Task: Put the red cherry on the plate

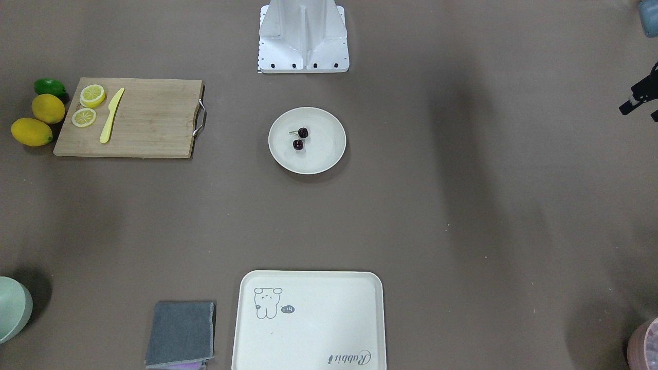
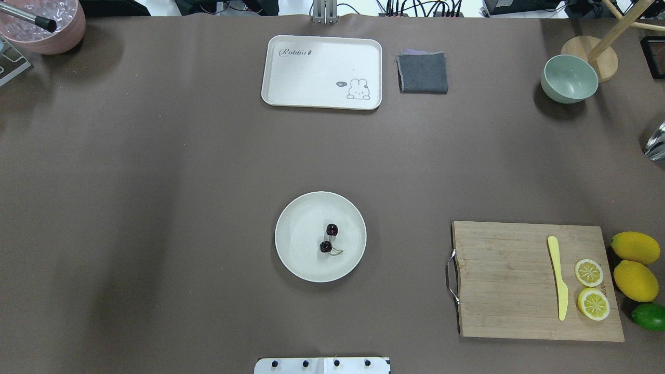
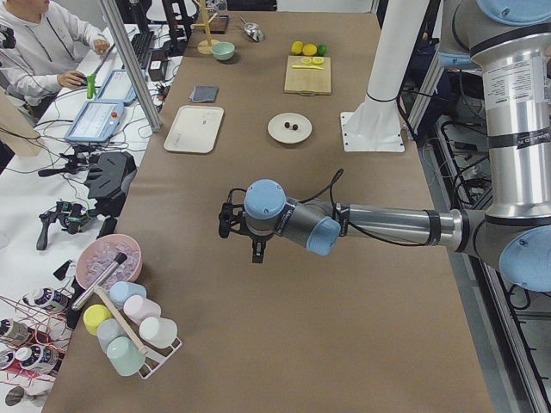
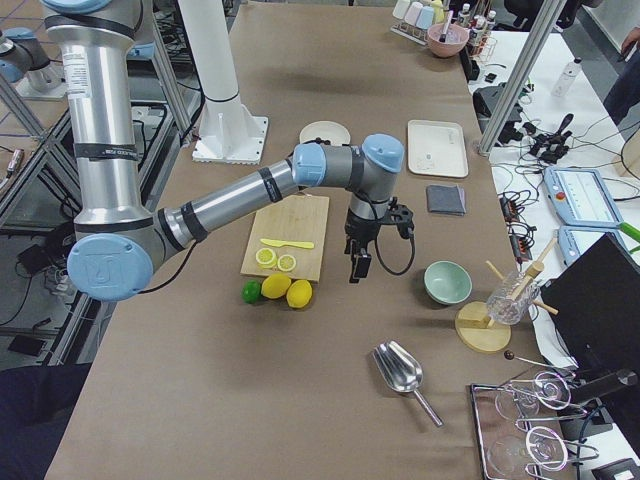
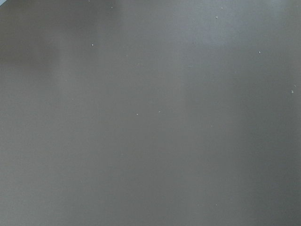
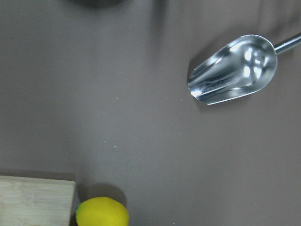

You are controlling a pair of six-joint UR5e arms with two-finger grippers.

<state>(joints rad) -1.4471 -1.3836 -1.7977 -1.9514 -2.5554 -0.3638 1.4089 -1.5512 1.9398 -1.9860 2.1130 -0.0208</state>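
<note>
The red cherry [image 1: 300, 139] [image 2: 329, 238], two dark maroon fruits on one thin stem, lies inside the round cream plate [image 1: 324, 156] [image 2: 298, 252] at the table's centre, in front of the robot base. Neither gripper is near it. My left gripper [image 3: 242, 239] hangs over bare brown table far off to the left; only a black part of it shows at the front view's right edge, and it is open. My right gripper [image 4: 356, 262] hovers beyond the lemons, seen only from the right side, and it is open too. Neither wrist view shows any fingers.
A wooden cutting board [image 2: 519, 280] holds lemon slices [image 2: 589, 272] and a yellow knife [image 2: 558, 278]; lemons [image 2: 635, 280] and a lime [image 2: 649, 316] lie beside it. A cream tray [image 2: 311, 72], grey cloth [image 2: 423, 72], green bowl [image 2: 569, 78] and metal scoop [image 6: 233, 68] sit further out.
</note>
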